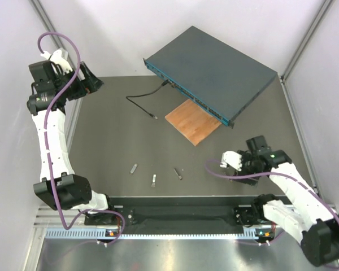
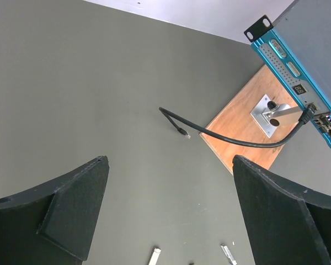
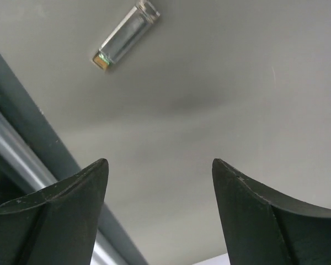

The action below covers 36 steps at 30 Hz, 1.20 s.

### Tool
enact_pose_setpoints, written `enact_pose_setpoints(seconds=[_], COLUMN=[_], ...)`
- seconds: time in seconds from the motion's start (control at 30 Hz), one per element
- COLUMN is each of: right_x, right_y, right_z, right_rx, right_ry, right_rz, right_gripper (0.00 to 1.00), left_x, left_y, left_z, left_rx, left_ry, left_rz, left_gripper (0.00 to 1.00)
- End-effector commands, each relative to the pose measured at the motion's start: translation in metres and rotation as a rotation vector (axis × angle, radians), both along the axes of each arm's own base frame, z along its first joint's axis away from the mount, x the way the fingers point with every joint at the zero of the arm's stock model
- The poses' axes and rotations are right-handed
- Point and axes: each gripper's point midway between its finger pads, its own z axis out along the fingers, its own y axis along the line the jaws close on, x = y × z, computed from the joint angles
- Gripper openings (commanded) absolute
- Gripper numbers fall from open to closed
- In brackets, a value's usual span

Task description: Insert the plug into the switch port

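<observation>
The switch (image 1: pixel 214 70) is a flat dark blue-grey box at the back of the table, its teal front face (image 2: pixel 289 69) turned toward the arms. A thin black cable (image 1: pixel 140 101) runs from a socket on that face to a free plug (image 1: pixel 154 117) lying on the mat; the left wrist view also shows this plug (image 2: pixel 183 132). My left gripper (image 1: pixel 93 82) is raised at the far left, well away from the plug, and stands open (image 2: pixel 170 160) and empty. My right gripper (image 1: pixel 229 162) hovers low at the near right, open (image 3: pixel 159 163) with nothing between its fingers.
A thin wooden board (image 1: pixel 193 121) lies in front of the switch with a small metal bracket (image 2: pixel 270 113) on it. Three small metal pieces (image 1: pixel 153 180) lie in a row near the front; one metal piece (image 3: pixel 126 36) shows ahead of the right gripper. The table's front rail (image 3: pixel 22 138) runs close by.
</observation>
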Motion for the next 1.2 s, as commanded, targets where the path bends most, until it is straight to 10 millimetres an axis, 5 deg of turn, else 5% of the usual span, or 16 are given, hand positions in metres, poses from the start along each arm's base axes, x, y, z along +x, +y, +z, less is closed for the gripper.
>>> enact_pose_setpoints(seconds=[0.0, 0.17, 0.4, 0.87, 1.17], right_x=[0.031, 0.033, 0.010, 0.002, 0.007], right_y=[0.019, 0.046, 0.075, 0.096, 0.110], right_z=[0.001, -0.007, -0.019, -0.039, -0.047], right_rx=[-0.021, -0.006, -0.006, -0.043, -0.037], right_ry=[-0.094, -0.019, 0.068, 0.182, 0.196], right_rz=[0.017, 0.028, 0.112, 0.132, 0.119], right_gripper=[0.73, 0.67, 0.69, 0.64, 0.50], left_x=[0.001, 0.000, 0.000, 0.004, 0.006], left_y=[-0.003, -0.002, 0.001, 0.004, 0.005], left_z=[0.024, 0.025, 0.021, 0.012, 0.012], left_rx=[0.001, 0.014, 0.031, 0.024, 0.031], left_ry=[-0.092, -0.096, -0.091, -0.085, -0.089], left_rz=[-0.007, 0.003, 0.008, 0.020, 0.025], left_gripper=[0.99, 0.99, 0.99, 0.99, 0.99])
